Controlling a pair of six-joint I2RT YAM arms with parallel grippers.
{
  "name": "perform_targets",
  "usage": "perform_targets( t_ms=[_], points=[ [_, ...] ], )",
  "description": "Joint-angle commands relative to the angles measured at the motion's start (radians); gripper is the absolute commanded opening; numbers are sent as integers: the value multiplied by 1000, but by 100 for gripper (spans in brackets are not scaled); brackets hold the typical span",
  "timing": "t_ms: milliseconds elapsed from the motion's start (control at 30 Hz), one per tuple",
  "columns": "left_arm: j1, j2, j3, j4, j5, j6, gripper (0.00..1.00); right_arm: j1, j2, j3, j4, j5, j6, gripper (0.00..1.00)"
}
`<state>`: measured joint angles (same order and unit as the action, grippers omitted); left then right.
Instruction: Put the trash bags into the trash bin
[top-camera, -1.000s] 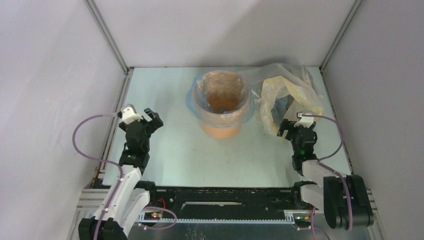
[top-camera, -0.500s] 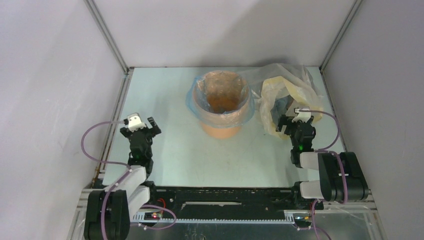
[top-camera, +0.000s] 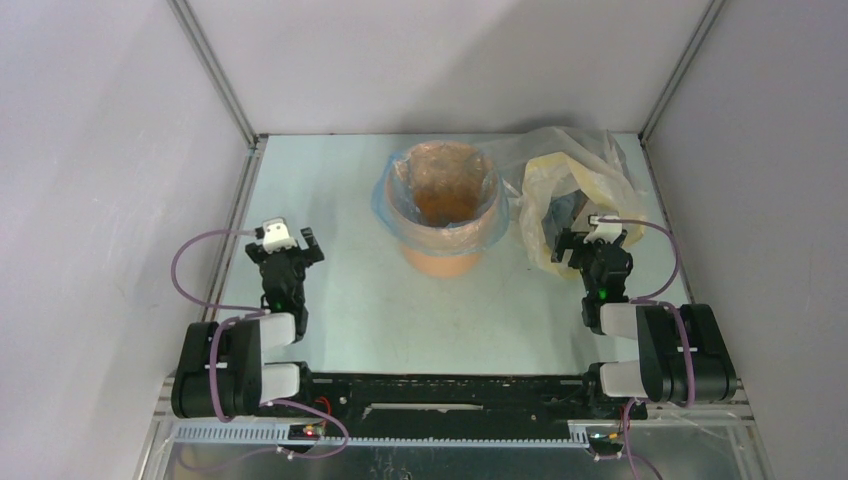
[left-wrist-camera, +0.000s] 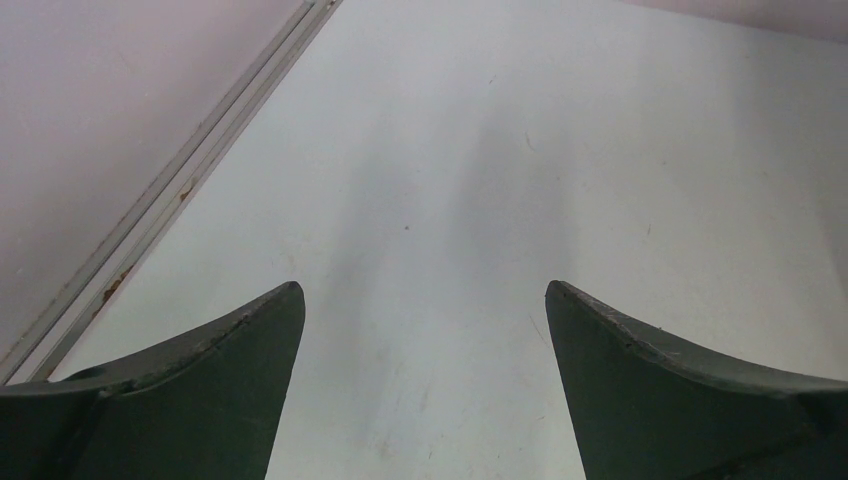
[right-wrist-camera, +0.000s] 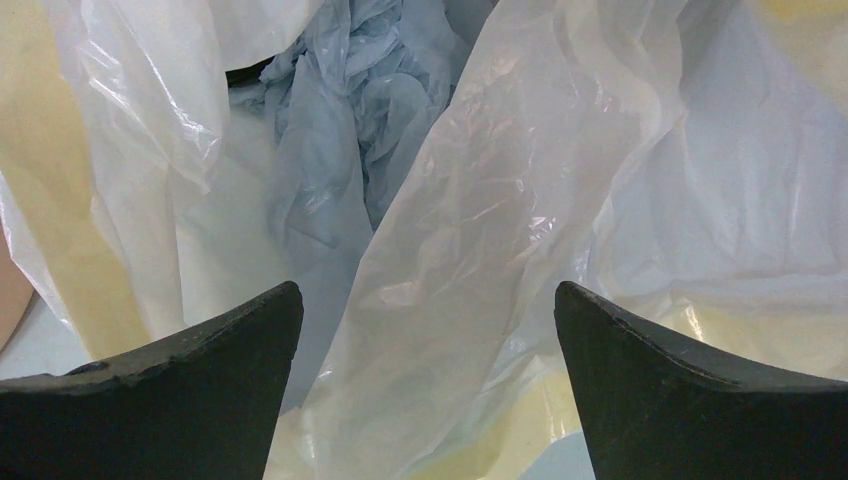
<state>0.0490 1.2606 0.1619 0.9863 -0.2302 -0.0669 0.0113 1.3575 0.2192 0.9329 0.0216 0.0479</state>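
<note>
Pale tabletop (top-camera: 340, 200) bears tapered orange bin (top-camera: 440, 262) lined with crinkly blue bag (top-camera: 388, 205).

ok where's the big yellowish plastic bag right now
In the top view the yellowish plastic bag lies at the far right of the table, beside the trash bin, with the open right gripper just in front of it.

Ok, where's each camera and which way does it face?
Top: fixed above and behind the arms, looking down at the table, bin and yellowish bag; both arms show, left gripper and right gripper open.
Left wrist: on the left arm, facing the table by the left rail; own fingers show.
Right wrist: on the right arm, facing the yellowish bag, blue film inside; own fingers show.
Shared: top and right wrist both see that bag.
</note>
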Motion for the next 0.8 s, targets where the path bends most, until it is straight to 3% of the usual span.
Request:
perform_targets(
  t_ms=[0, 767],
  points=[
    [10, -4, 30, 71, 23, 35, 100, -3, 0, 29, 45, -9, -7, 100],
    [5, -2, 34, 66, 38, 41, 100, -3, 0, 29, 44, -11, -6, 100]
  ],
)
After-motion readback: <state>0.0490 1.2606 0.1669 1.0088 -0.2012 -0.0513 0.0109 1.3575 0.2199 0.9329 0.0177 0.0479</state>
